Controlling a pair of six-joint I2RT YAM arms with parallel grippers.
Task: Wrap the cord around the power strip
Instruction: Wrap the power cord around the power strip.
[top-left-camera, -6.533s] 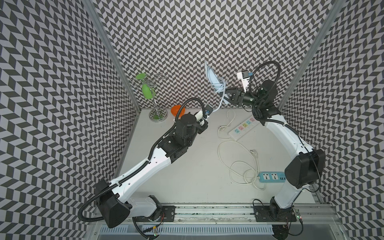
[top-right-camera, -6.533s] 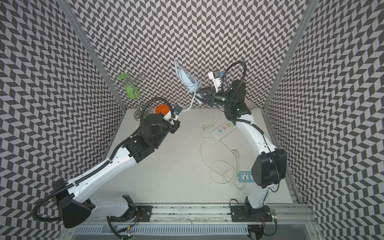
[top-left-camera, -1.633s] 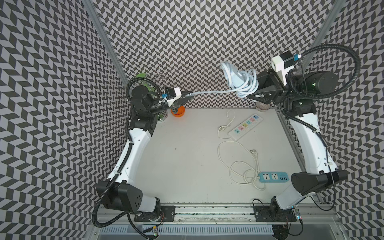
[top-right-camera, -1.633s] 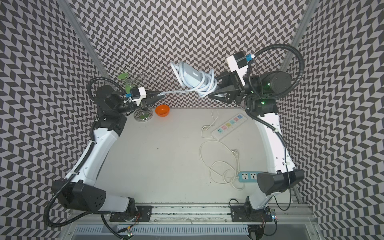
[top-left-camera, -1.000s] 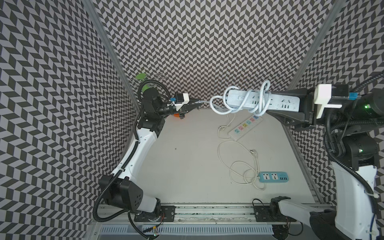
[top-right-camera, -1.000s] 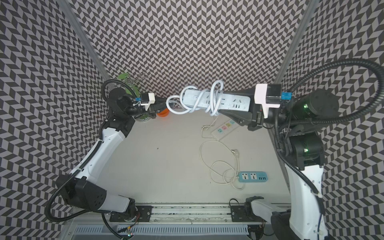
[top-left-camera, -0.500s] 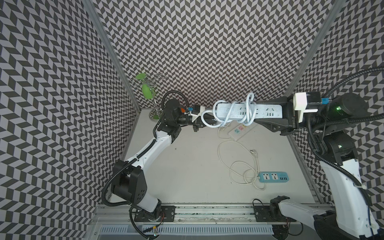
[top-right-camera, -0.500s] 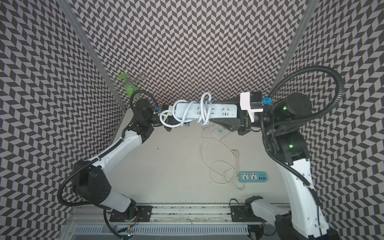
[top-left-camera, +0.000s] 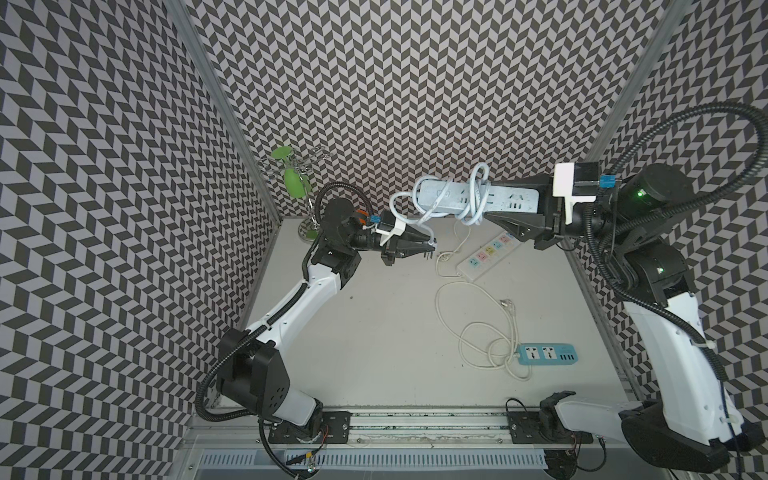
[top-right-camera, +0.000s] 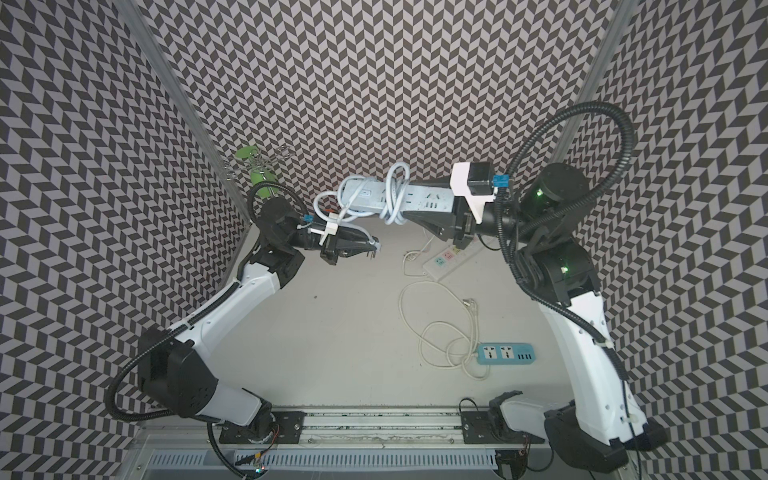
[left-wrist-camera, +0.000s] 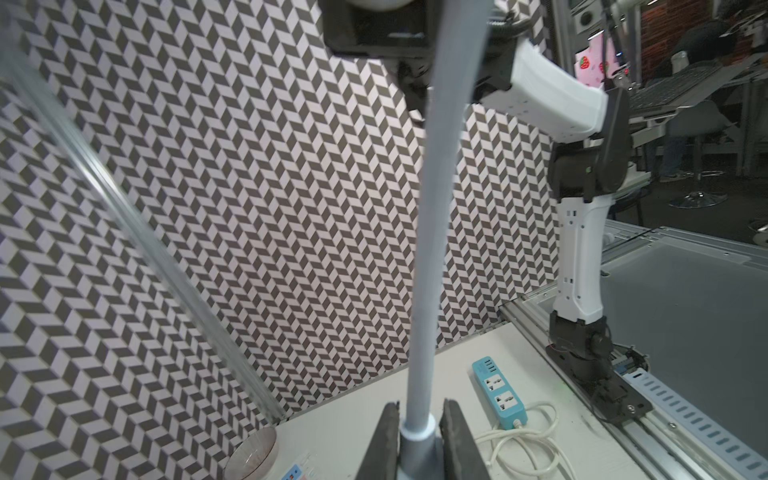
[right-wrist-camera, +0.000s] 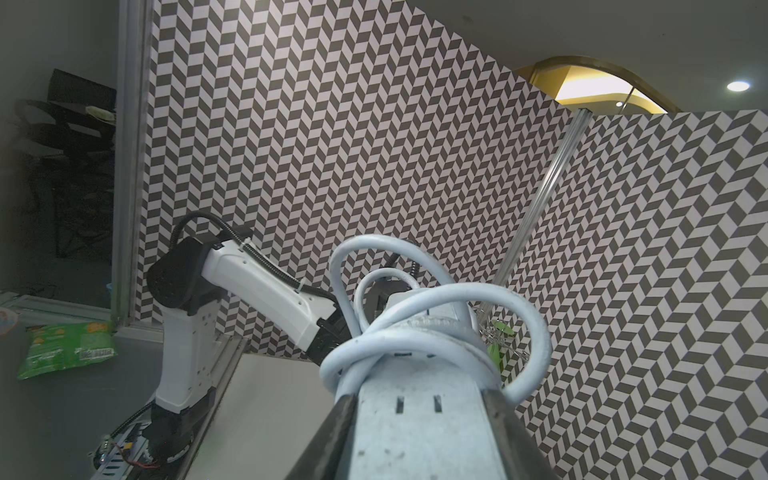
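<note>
In both top views my right gripper (top-left-camera: 494, 200) is clamped on the right end of the power strip (top-left-camera: 515, 198), holding it level in the air above the far edge of the table (top-left-camera: 374, 332). The cord (top-left-camera: 476, 203) is coiled several turns around the strip's middle. It then leaves the left end in a slack loop down to my left gripper (top-left-camera: 430, 246), which hangs lower, just left of the strip.

From above I can't read that grip, but the left wrist view settles it. Both fingers (left-wrist-camera: 386, 432) are nearly closed on the round collar at the cord's plug end, and the cord rises straight away from them. The right wrist view adds the strip's socket face wedged tight between 2 black fingers (right-wrist-camera: 336, 428), with the coils bunched just beyond.

Only the left wrist view shows a pale bowl (left-wrist-camera: 253, 455) at the foot of a wall. Only the right wrist view shows a green snack bag (right-wrist-camera: 66, 340) on a grey surface outside the enclosure.

The table is pale grey. A wide white strip (top-left-camera: 488, 251) with pastel sockets lies far right and a teal strip (top-left-camera: 546, 354) lies near right. Thin pale cords (top-left-camera: 465, 291) sprawl in loops between the 2. A green item (top-left-camera: 296, 183) sits on a wire stand (top-left-camera: 307, 232) in the far left corner. Black-and-white chevron walls (top-left-camera: 395, 83) close 3 sides.
</note>
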